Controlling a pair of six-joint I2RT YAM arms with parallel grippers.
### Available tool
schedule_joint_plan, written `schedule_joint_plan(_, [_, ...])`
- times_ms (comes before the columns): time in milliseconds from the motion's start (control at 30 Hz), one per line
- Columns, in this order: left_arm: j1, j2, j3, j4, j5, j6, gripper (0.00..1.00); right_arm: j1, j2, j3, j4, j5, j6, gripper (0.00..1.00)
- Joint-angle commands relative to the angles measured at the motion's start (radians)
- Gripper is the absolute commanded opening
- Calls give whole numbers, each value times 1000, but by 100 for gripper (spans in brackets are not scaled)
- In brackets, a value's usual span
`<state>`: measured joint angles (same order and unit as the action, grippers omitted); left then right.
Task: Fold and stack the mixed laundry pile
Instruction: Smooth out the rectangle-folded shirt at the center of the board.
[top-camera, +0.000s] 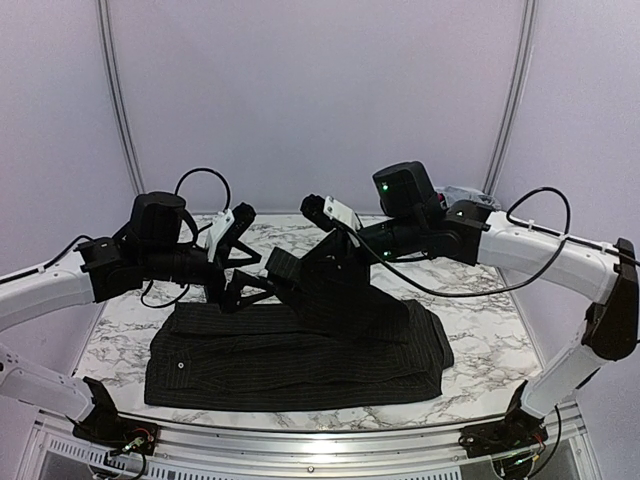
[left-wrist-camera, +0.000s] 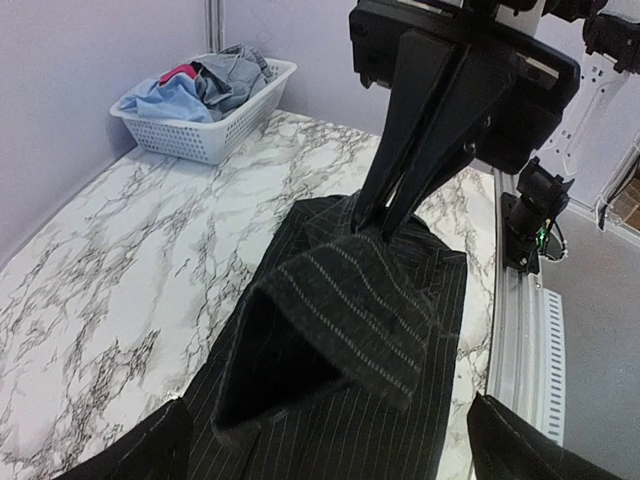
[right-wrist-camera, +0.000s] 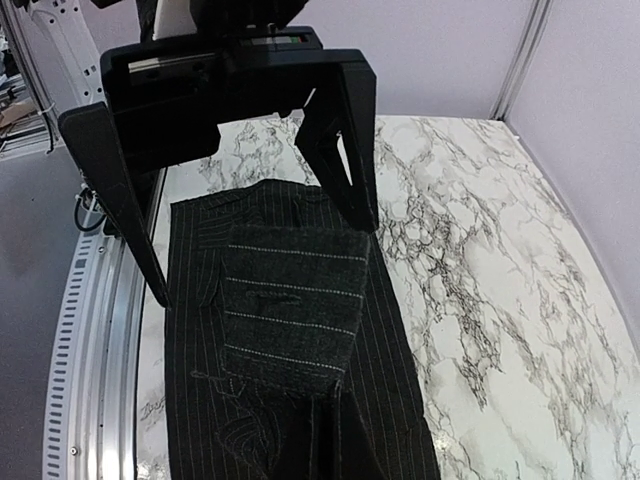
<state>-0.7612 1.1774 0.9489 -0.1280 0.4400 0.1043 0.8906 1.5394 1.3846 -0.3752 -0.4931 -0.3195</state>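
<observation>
A black pinstriped shirt (top-camera: 300, 355) lies folded lengthwise along the front of the marble table (top-camera: 480, 330). My right gripper (left-wrist-camera: 385, 222) is shut on one of the shirt's sleeves and holds its cuff (left-wrist-camera: 350, 310) raised above the shirt body. In the right wrist view the cuff (right-wrist-camera: 290, 295) shows just above the right gripper's own fingers. My left gripper (top-camera: 252, 268) is open and faces the cuff end. The cuff hangs between the left fingers (right-wrist-camera: 345, 150) and does not touch them. The rest of the laundry pile (left-wrist-camera: 170, 100), light blue, grey-blue and pink-red pieces, sits in a basket.
The white lattice basket (left-wrist-camera: 215, 140) stands at the far right corner of the table, against the wall. In the top view the right arm mostly hides the basket (top-camera: 465, 193). A metal rail (top-camera: 320, 445) runs along the table's front edge, with both arm bases on it.
</observation>
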Motion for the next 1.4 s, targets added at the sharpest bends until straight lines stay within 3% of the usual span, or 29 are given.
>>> schedule_joint_plan(0, [-16, 40, 13, 118, 25, -36, 99, 23, -56, -9, 18, 51, -10, 0])
schedule_joint_plan(300, [-64, 86, 23, 172, 29, 2, 99, 73, -115, -37, -4, 117, -57, 0])
schedule_joint_plan(333, [-65, 92, 28, 170, 25, -4, 95, 73, -124, -45, -3, 121, -59, 0])
schedule_joint_plan(367, [-68, 98, 39, 162, 29, -14, 87, 73, -132, -50, -4, 125, -59, 0])
schedule_joint_plan(433, [-68, 104, 60, 147, 51, -45, 60, 73, -148, -62, -7, 131, -58, 0])
schedule_joint_plan(500, [-68, 107, 77, 135, 57, -91, 8, 73, -173, -85, 2, 136, -51, 0])
schedule_joint_plan(533, [-69, 107, 85, 130, 65, -130, 0, 73, -184, -97, 9, 140, -47, 0])
schedule_joint_plan(633, [-101, 87, 111, 97, 71, -174, 0, 73, -216, -132, 25, 149, -30, 1])
schedule_joint_plan(667, [-122, 74, 123, 78, 52, -171, 0, 73, -229, -144, 33, 153, -20, 7])
schedule_joint_plan(733, [-165, 49, 155, 31, -9, -165, 0, 73, -257, -167, 55, 164, 14, 29])
schedule_joint_plan(767, [-184, 39, 174, 0, -39, -163, 0, 71, -279, -185, 71, 174, 35, 35])
schedule_joint_plan(867, [-237, 37, 241, -112, -116, -171, 0, 49, -355, -237, 123, 168, 95, 38])
schedule_joint_plan(933, [-299, 57, 295, -189, -163, -176, 0, 23, -400, -254, 128, 167, 144, 54])
schedule_joint_plan(1033, [-407, 117, 384, -320, -233, -162, 0, -35, -480, -279, 131, 178, 216, 68])
schedule_joint_plan(1233, [-597, 268, 535, -464, -311, -135, 0, -130, -624, -355, 135, 215, 289, 83])
schedule_joint_plan(1367, [-693, 309, 599, -483, -351, -119, 0, -143, -629, -398, 100, 261, 313, 84])
